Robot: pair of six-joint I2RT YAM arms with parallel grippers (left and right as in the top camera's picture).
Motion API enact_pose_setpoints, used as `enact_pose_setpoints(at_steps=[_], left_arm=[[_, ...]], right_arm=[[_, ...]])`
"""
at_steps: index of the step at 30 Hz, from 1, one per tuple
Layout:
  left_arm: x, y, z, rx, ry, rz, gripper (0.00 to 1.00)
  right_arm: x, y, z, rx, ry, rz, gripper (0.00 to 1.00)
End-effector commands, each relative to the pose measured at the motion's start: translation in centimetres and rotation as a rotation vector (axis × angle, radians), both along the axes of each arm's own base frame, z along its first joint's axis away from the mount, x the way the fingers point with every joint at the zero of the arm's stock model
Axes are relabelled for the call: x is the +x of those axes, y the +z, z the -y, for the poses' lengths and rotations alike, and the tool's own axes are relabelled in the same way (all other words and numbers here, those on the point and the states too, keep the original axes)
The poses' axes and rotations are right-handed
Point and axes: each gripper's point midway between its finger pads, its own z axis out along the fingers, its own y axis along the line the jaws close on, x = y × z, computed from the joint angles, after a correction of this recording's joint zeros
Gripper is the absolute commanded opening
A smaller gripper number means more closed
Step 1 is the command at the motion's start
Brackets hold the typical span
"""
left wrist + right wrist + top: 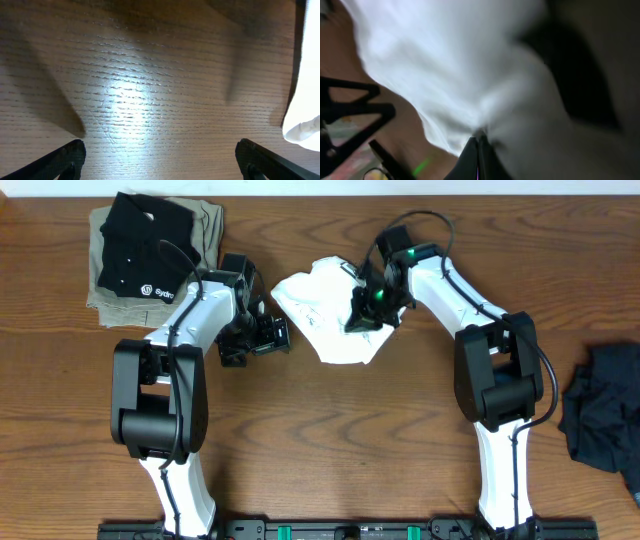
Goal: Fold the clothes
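Pinching a fold of the large white soft-fabric T-shirt (330, 320), R gripper (360, 320) has its fingers (479, 145) pressed tight together w/ cloth caught at the tips; wrist view shows blurred white fabric spreading up and away from them. Shirt is a wrinkled, bunched heap on the brown wood-grain table (330, 440), under and around the R fingers. Its long axis runs approx diagonal in overhead view, far-left corner to near-right edge; which way neck/hem points can't be told. L gripper (280, 335) sits just beside the shirt's left edge, not touching, fingers (65, 157) spread wide over bare tabletop, nothing btwn them; a white edge shows just past one finger. Behind L arm: neatly folded black shirt w/ small white logo (140, 250) lying on a folded khaki-olive garment (205, 225). Well right of R arm, a crumpled dark garment (605, 420)
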Motion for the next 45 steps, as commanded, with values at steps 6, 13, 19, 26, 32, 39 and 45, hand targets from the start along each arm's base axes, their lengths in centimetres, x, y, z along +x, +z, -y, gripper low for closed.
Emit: enact_pose_setpoints(at_steps=[6, 13, 19, 26, 32, 39, 45], left_arm=[[-0.2, 0.6, -0.1, -0.007, 0.0, 0.007, 0.98], [-0.2, 0.6, -0.1, -0.007, 0.0, 0.007, 0.98], [-0.2, 0.6, -0.1, -0.007, 0.0, 0.007, 0.97], [-0.1, 0.6, -0.1, -0.007, 0.0, 0.008, 0.97], [-0.1, 0.6, -0.1, -0.007, 0.0, 0.011, 0.97], [-0.1, 0.6, -0.1, -0.008, 0.0, 0.011, 0.98], [-0.1, 0.6, -0.1, -0.007, 0.0, 0.008, 0.97]], right_arm=[[-1.7, 0.4, 4.4, -0.237, 0.001, -0.024, 0.01], [-3.0, -0.3, 7.2, -0.394, 0.012, -0.059, 0.01], [-2.4, 1.1, 6.8, -0.378, -0.006, -0.011, 0.01], [1.3, 8.2, 4.4, -0.21, -0.063, 0.249, 0.01], [4.1, 10.3, 2.6, -0.115, -0.075, 0.391, 0.07], [5.0, 6.2, 2.5, -0.168, -0.082, 0.352, 0.04], [3.7, 1.6, 3.7, -0.239, -0.071, 0.224, 0.01]])
